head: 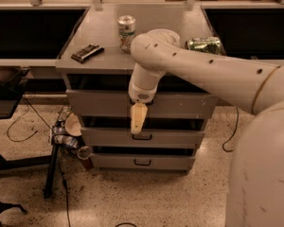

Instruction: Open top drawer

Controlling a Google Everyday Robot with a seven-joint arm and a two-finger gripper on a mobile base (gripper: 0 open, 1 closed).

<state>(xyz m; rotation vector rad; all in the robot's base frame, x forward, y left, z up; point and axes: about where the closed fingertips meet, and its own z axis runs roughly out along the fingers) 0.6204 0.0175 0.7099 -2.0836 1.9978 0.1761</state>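
Observation:
The top drawer [94, 103] is the widest grey front under the cabinet top, with a dark gap above it. My gripper [137, 121] hangs down from the cream arm [194, 65] right in front of the middle of this drawer's front, reaching past its lower edge. It hides the drawer's small black pull handle. I cannot tell whether it touches the front or the handle.
Two narrower grey drawers [170, 137] [142, 162] sit below. On the cabinet top stand an upright can [126, 31], a lying green can [204, 45] and a dark flat object [87, 52]. Clutter [68, 134], cables and a black stand leg [51, 169] lie on the floor at left.

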